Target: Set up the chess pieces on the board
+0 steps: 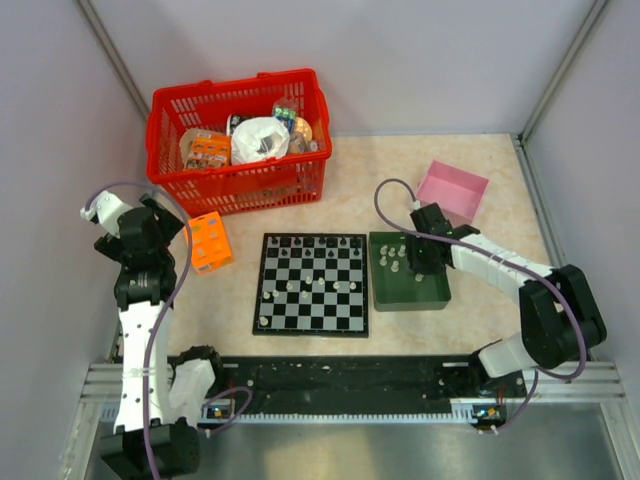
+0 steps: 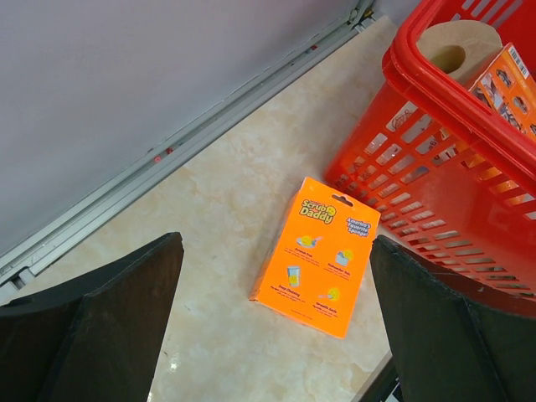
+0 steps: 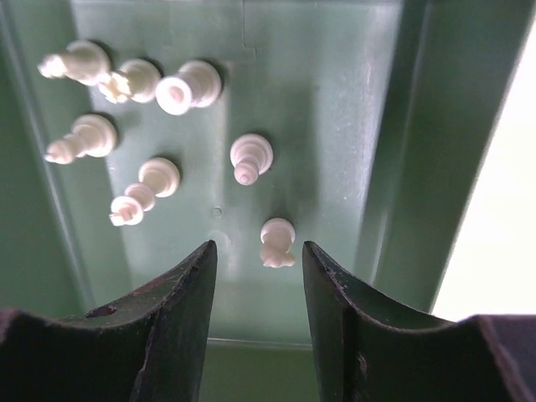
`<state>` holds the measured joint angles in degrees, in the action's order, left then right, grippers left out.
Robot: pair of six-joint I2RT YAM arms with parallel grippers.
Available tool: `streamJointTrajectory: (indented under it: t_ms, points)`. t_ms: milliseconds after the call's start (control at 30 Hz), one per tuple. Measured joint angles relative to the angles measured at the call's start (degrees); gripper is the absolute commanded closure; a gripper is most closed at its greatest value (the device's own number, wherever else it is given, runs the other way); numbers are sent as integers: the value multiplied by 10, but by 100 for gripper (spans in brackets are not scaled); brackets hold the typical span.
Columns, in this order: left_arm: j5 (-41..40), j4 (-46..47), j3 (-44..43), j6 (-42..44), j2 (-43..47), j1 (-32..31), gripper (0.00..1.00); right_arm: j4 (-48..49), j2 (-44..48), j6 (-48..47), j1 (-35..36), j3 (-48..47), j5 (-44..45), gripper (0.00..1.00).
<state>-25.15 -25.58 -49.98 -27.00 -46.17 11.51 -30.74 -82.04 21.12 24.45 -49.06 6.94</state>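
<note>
Right gripper is seen from above, poised over the green tray, which lies just beside the right edge of the board. White chess pieces are gathered in the far left part of the tray. On the board, black ones are lined along the far edge and several pale ones are scattered over the middle and near squares. Left gripper is held well apart from the board, at the left, near an orange box and a red basket. A pink box is set behind the tray

From the left wrist, the left gripper's fingers are shown spread wide with nothing between them, above the table. The orange box is laid flat beside the basket, in which a paper roll is seen

From the right wrist, the right gripper's fingers are parted and nothing is pinched. Seven white pieces are counted on the tray floor, the nearest one just ahead of the gap, toward the right finger
</note>
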Motion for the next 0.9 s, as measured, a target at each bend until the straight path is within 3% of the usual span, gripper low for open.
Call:
streamJointTrajectory:
  t_ms: [400, 900]
  points:
    - [3, 12, 0, 1, -9, 0, 1, 12, -20, 1, -2, 18, -3, 57]
    - [7, 16, 6, 1, -9, 0, 1, 20, -35, 0, -2, 18, 6, 73]
